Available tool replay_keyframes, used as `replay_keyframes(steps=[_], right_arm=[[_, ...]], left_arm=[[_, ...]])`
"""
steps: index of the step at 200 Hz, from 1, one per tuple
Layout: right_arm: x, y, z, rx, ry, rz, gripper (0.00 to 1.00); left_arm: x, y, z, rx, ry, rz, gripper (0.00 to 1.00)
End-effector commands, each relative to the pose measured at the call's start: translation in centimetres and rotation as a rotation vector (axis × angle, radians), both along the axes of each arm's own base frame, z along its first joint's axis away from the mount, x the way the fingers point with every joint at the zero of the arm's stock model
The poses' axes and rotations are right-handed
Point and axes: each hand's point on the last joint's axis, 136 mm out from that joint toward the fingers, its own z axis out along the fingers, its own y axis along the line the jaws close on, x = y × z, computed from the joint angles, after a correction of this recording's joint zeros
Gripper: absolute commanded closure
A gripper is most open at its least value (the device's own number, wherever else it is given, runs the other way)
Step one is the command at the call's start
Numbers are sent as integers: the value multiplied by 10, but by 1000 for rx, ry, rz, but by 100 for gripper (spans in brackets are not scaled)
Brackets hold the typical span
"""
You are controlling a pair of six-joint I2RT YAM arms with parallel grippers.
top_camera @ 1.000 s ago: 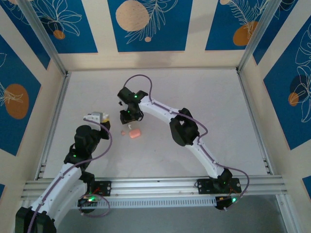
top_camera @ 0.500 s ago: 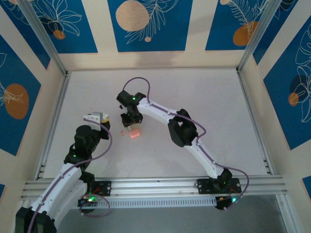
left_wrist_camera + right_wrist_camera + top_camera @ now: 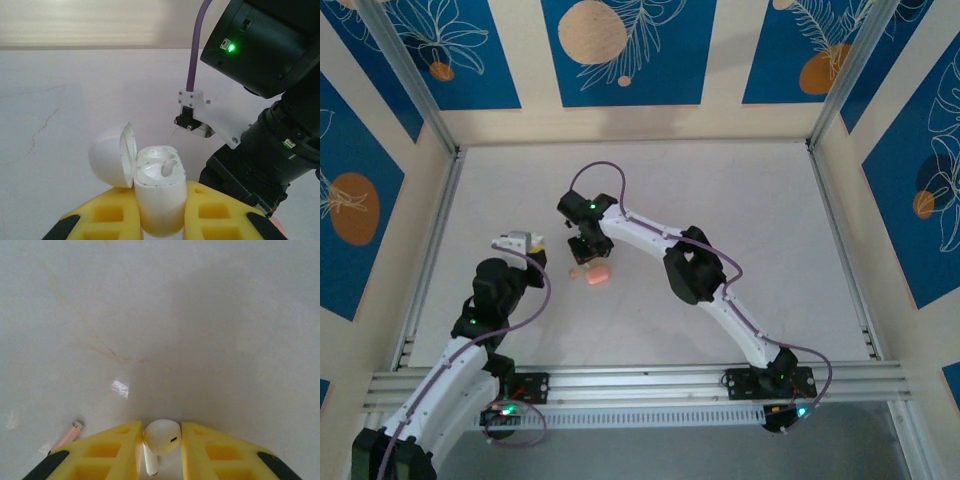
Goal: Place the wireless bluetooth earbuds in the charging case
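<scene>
Earbud [image 3: 162, 436] sits pinched tight in the right gripper [image 3: 161, 432]; the left gripper [image 3: 160, 212] squeezes the white charging case [image 3: 160, 177], its lid [image 3: 111, 161] tipped open

pink stick [image 3: 65, 436] lower end hidden behind right gripper [image 3: 161, 428] finger

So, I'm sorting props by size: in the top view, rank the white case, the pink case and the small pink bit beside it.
1. Salmon-pink rounded plastic case and white rounded plastic case: too alike to rank; the white one may sit nearer the camera.
2. Tiny pale-pink piece: clearly smallest.
</scene>
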Motion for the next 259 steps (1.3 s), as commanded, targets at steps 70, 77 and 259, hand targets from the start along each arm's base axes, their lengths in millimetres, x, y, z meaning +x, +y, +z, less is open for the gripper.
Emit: replay_keyframes(steps=[70,77,259], right_arm=[[6,-53,-3,-51,1,-90,74],[6,-62,-3,-55,4,-104,74],[-76,-176,-6,-133,198,-277,61]], left_arm=[[5,-21,15,-17,-25,-122,84],[5,-23,15,-21,-25,-132,84],[-3,-89,5,-153,-6,-500,86]])
